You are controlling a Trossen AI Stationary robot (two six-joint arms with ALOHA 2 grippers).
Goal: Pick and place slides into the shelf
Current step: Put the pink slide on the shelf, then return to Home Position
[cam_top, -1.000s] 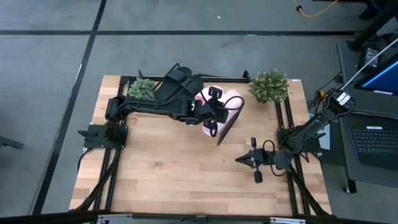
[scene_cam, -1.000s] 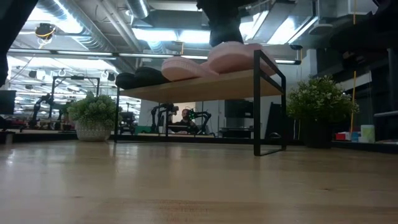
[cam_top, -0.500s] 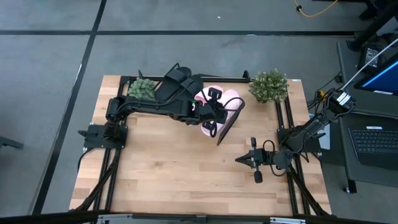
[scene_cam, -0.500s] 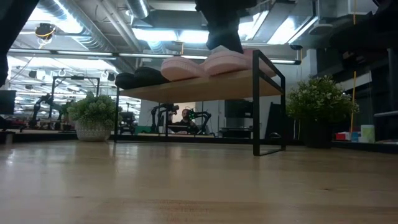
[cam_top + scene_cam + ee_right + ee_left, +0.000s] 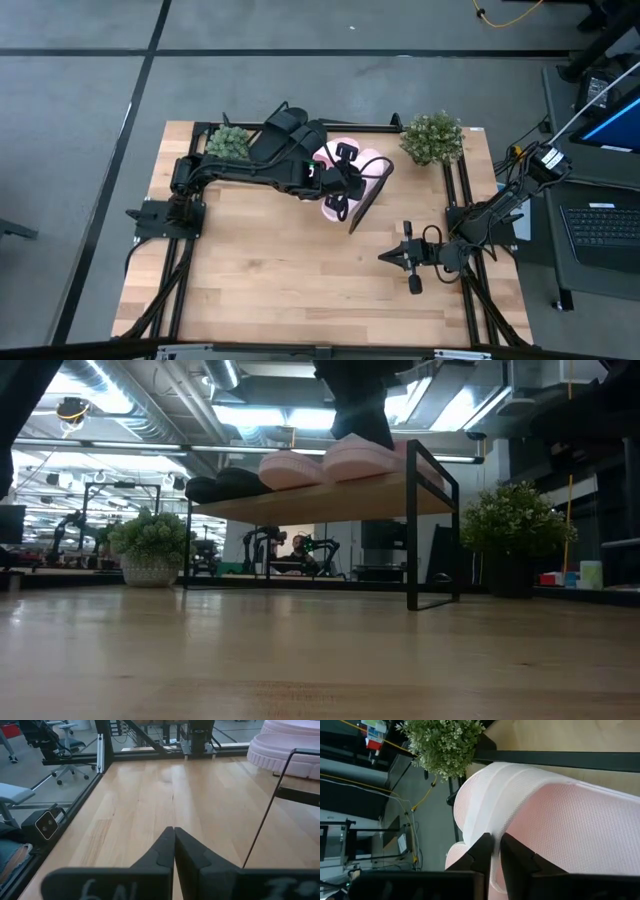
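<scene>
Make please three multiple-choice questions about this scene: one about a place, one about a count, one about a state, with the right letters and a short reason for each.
1. Where does the right gripper sit?
A. over the bare tabletop, away from the shelf
B. over the shelf
C. on a plant

2. How many potted plants stand on the table?
A. one
B. two
C. four

3. What is the left gripper doing?
A. resting far from the shelf
B. holding a plant
C. pinching the strap of a pink slide

Answers:
1 A: in the high view it is in front of the shelf, over bare wood.
2 B: one plant at the shelf's left end, another plant at its right.
3 C: its fingers close on the pink slide strap.
</scene>
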